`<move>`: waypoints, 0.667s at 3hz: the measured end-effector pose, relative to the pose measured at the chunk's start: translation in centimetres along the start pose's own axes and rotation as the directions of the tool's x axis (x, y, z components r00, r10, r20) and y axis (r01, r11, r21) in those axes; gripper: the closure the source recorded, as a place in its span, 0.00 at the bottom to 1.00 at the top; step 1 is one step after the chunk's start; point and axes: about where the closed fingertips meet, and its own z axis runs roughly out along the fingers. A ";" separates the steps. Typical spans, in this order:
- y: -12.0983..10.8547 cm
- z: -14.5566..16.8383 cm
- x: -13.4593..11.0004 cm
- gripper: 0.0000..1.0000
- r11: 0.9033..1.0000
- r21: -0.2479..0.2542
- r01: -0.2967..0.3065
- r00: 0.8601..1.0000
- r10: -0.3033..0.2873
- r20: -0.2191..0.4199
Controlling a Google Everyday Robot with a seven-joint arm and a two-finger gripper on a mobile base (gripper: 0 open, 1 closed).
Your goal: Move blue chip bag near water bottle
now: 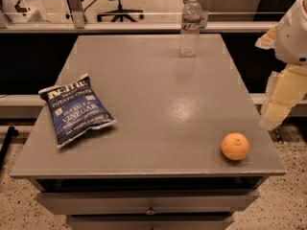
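**Chip bag awaits pickup.** The gripper [282, 98] of a one-armed mobile robot is pictured off the side of a grey table [158, 95], raised above its top and touching nothing. The jaws are spread wide open. The arm is judged to be parked clear of the tabletop so that everything on it is left unobstructed.

The blue chip bag [76, 109], printed "Potato Chips" and "Vinegar", is seen lying flat and label-up well apart from the jaws, at the opposite side of the tabletop from them. The water bottle [191, 25] is stood upright at the table's rear edge, well apart from the jaws and from the bag alike, so the task is judged not yet begun. A reach across the whole tabletop would be called for first.

Nearest the jaws, just below them and inward on the table, an orange [235, 146] is set by the front corner.

The bag appears sealed and puffed, and its contents are not shown. The bottle is capped, but how full it is cannot be told. The drawers [96, 202] beneath the tabletop are shut, so nothing inside them is visible.
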 end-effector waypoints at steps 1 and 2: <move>0.0 0.0 0.0 0.00 1.000 0.000 0.000 1.000 0.000 0.000; 0.7 1.9 -2.9 0.00 0.999 -0.044 0.030 0.998 -0.027 0.061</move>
